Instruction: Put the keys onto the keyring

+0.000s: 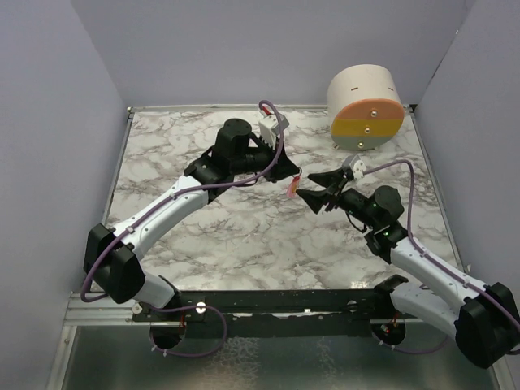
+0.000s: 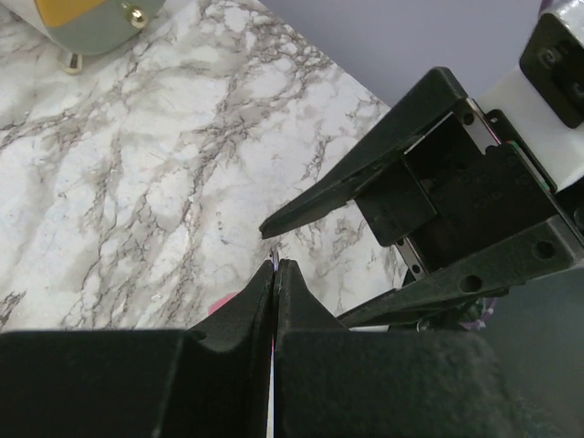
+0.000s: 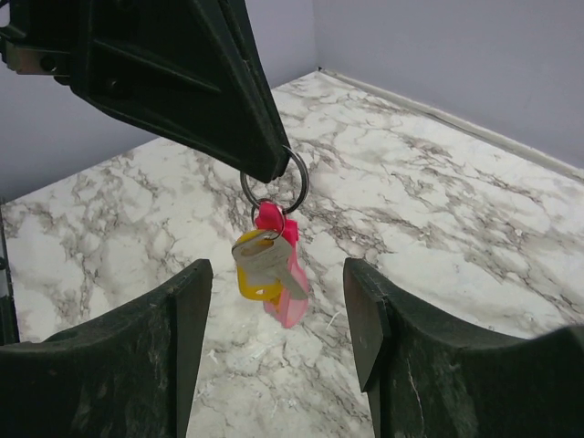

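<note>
My left gripper (image 1: 295, 173) hangs above the middle of the marble table, shut on the metal keyring (image 3: 305, 187). Its closed tips (image 2: 276, 266) pinch the top of the ring. Two small keys dangle from the ring: one with a yellow head (image 3: 251, 285) and an elongated pink one (image 3: 290, 308) behind it, seen from above as a pink speck (image 1: 290, 189). My right gripper (image 1: 307, 185) faces them from the right, open. Its fingertips (image 3: 199, 274) stand on either side of the hanging keys without touching them.
A big cream, orange, yellow and grey cylinder (image 1: 366, 106) lies at the back right of the table. Grey walls close in the left, back and right sides. Both arm bases sit on the black rail (image 1: 268, 305) at the near edge.
</note>
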`<state>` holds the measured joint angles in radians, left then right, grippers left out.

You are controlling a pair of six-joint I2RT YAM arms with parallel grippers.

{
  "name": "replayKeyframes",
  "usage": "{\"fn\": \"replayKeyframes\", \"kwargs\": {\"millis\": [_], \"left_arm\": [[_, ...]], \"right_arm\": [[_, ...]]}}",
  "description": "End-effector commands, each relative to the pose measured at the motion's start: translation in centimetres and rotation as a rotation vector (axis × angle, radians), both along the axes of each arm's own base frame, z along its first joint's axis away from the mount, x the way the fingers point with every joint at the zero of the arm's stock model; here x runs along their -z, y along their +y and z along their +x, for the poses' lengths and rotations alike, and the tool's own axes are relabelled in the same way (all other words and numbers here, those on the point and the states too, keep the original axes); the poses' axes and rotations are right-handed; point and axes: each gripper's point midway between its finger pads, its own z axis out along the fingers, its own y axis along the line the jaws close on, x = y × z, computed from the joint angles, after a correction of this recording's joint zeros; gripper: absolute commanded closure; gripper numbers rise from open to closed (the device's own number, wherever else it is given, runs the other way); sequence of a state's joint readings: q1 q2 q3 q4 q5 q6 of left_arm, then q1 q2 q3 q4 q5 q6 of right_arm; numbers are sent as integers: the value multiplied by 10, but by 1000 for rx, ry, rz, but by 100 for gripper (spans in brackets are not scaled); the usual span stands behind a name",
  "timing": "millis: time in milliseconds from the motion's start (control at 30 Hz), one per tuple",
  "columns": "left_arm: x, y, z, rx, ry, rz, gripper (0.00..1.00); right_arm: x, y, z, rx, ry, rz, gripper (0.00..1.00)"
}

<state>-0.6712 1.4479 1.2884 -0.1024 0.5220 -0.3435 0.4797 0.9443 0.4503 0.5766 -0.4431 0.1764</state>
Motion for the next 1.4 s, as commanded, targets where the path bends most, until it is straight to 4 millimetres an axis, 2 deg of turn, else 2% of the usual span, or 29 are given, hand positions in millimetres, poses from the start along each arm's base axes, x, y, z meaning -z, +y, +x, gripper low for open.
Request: {"fn": "replayKeyframes", "kwargs": {"millis": [0,233,400,500,833,1000,1367], "left_arm": [[-4,-11,-14,72,-10,12,100],[0,-22,-21,99,-4,32,100],[5,-26,-23,104,4,44,100],[-6,-28,-22,105,-14,31,100],[-9,-29,-25,112,-16,41,100],[-6,-28,-28,114,-12,50,100],[-1,-19,-31,103,-2,96,100]], "right_arm": [[-6,7,-5,-53,-41,7,40],[-3,9,-5,-60,-34,14,41],[0,9,-1,-46,-23,14,51],[2,7,1,-29,-17,10,57],[4,3,7,8,-8,3,67],[3,-2,9,39,-16,6,80],[5,-9,16,96,-14,-9,83]]}}
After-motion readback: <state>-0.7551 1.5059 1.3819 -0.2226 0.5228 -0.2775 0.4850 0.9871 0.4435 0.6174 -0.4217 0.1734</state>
